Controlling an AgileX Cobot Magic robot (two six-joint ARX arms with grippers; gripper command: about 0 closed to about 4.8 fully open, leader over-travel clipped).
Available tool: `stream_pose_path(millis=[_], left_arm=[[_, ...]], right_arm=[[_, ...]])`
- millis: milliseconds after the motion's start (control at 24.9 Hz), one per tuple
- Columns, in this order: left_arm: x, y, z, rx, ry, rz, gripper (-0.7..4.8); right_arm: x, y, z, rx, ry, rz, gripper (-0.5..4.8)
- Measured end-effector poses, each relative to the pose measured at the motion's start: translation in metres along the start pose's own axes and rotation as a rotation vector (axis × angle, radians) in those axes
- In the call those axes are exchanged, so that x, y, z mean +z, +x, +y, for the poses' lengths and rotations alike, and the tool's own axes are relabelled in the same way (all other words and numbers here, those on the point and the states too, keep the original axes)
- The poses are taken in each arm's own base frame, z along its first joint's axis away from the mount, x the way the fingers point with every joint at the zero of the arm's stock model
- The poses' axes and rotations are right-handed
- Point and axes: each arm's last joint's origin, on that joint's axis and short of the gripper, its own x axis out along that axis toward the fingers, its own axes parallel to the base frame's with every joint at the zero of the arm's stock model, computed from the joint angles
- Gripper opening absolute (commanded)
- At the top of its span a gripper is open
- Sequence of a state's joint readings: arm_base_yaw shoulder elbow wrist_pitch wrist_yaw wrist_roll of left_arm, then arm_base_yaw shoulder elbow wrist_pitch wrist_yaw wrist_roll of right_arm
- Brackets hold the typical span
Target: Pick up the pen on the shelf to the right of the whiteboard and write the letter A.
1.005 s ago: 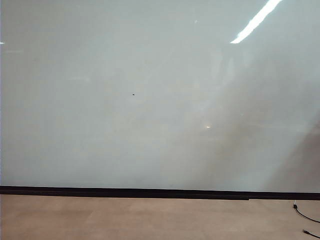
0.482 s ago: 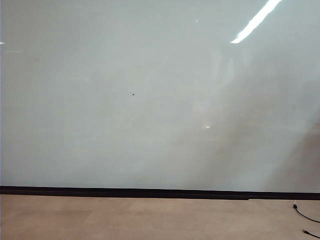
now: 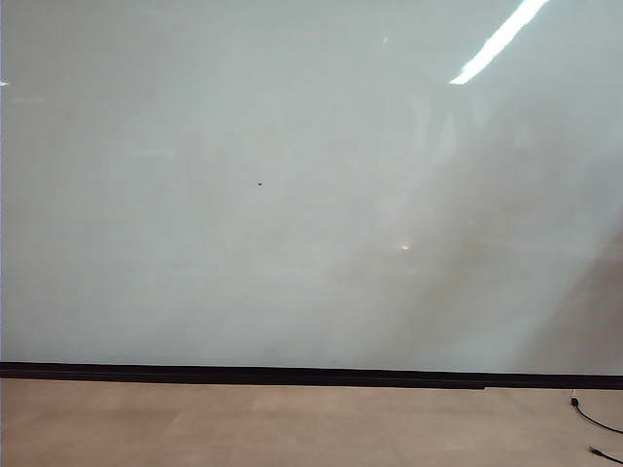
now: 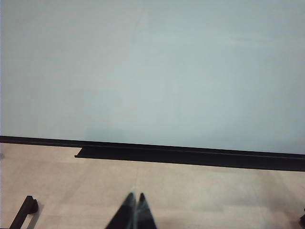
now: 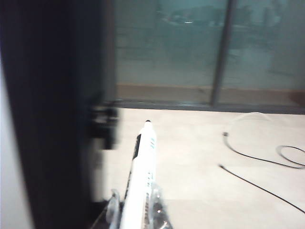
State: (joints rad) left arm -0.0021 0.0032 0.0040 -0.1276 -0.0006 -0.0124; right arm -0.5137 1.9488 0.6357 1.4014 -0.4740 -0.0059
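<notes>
Currently the right tool [image 5: 136, 210] is clamped on the pen [image 5: 140, 179], its clear fingers [image 5: 113, 207] pressed against either side of the white barrel. Pen's black tip end points away from the wrist, out over a pale floor [image 5: 190, 157]. Black lettering runs along the barrel. A dark upright edge [image 5: 47, 119] stands close beside the pen; motion blur there, so I cannot tell what it is. Two black cables [image 5: 257, 160] lie on the floor beyond, with glass panels [image 5: 190, 47] behind.

Left tool [image 4: 135, 212] sits low, well back from the whiteboard [image 4: 152, 71], its dark fingers [image 4: 127, 210] brought together with no gap and nothing between them.

Exterior view: whiteboard fills nearly the whole picture, black strip [image 3: 292, 374] along its bottom edge, one tiny dark speck [image 3: 260, 183] on the surface, a ceiling light reflection [image 3: 496, 41] upper right. No strokes on the board. Neither arm appears in this view.
</notes>
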Motion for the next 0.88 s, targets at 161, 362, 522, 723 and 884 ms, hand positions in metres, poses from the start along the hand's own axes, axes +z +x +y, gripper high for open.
stream_pose_path(millis=[161,362,522,723,884], left_arm=[[0.0,0.0,0.0,0.0,0.0,0.0,-0.04],[0.0,0.0,0.0,0.0,0.0,0.0,-0.05],[0.0,0.0,0.0,0.0,0.0,0.0,-0.05],[0.0,0.0,0.0,0.0,0.0,0.0,-0.04],[0.0,0.0,0.0,0.0,0.0,0.0,-0.05]], right_arm=[[0.003,0.0,-0.002,-0.061,-0.006,-0.004,-0.09],[0.01,-0.003,-0.001,-0.082,-0.014,-0.022,-0.09],[0.018,-0.016,0.009,-0.149,-0.012,-0.026,-0.09],[0.036,-0.06,0.034,-0.312,-0.009,-0.042,-0.09],[0.051,-0.089,0.063,-0.325,-0.009,-0.103,-0.09]])
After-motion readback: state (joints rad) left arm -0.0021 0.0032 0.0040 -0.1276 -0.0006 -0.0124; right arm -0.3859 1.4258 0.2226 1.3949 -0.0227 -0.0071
